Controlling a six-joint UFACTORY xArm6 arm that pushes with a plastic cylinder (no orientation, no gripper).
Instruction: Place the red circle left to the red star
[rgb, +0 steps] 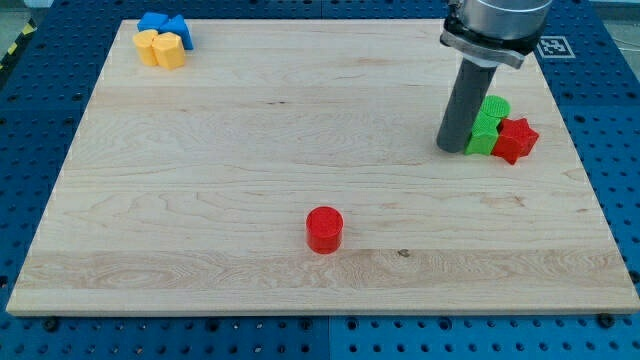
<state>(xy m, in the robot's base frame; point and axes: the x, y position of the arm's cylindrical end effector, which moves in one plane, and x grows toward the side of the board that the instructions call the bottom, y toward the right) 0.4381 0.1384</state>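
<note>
Red is the colour to follow here: your red circle (324, 229) sits alone near the view's bottom centre of the wooden counter (250, 150), well apart from the red star (515, 139) at the view's right edge. The step in hand looks like the approach, since the circle appears untouched and nowhere near its goal. There is no pincer on this arm, so nothing is spread, pressed together or pinching; you have only the dark rod, and my tip (452, 150) rests just beside the green blocks (488, 124) that crowd the star's left side. The circle lies well down and to the view's left of the tip. Next, you would probably bring the tip round to the circle's left and lower side, then push it up and rightward toward the star. Mind the green blocks occupying that spot. Yellow blocks (161, 48) and blue blocks (166, 25) stay clustered in the top left corner.
</note>
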